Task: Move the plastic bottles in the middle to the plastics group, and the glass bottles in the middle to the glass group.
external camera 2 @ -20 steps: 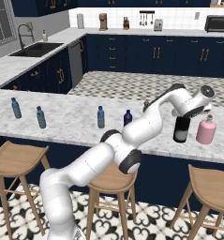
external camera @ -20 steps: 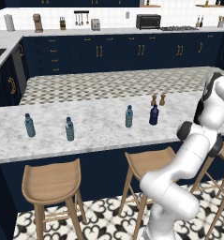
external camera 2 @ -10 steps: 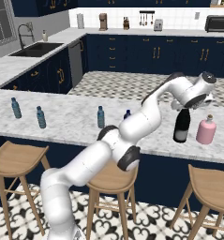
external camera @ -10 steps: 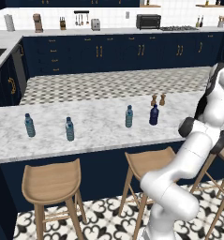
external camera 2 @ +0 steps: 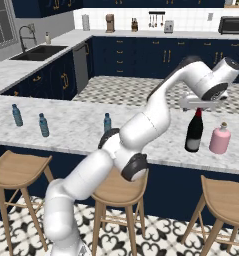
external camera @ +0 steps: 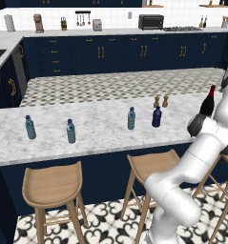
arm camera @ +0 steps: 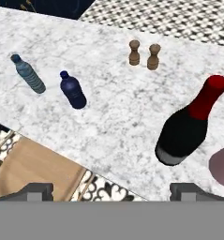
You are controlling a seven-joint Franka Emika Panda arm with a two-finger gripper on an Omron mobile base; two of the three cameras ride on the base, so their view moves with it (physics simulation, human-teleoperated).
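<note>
Near-black tall glass wine bottle (external camera 2: pixel 194 131) stands beside the squat pink bottle (external camera 2: pixel 220 139); the gripper (external camera 2: pixel 200 103), fingers apart above, could topple it.

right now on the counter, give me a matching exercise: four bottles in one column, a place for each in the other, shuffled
Column one:
1. wine bottle
2. pink bottle
3. navy bottle
4. two water bottles

Column two:
A. close in front of the wooden salt and pepper shakers
B. far left part of the counter, well apart from the rest
C. at the right end, nearest the counter's right side
D. upright just left of the pink bottle, under the pincer

Pairs: 1-D, 2-C, 3-A, 4-B
</note>
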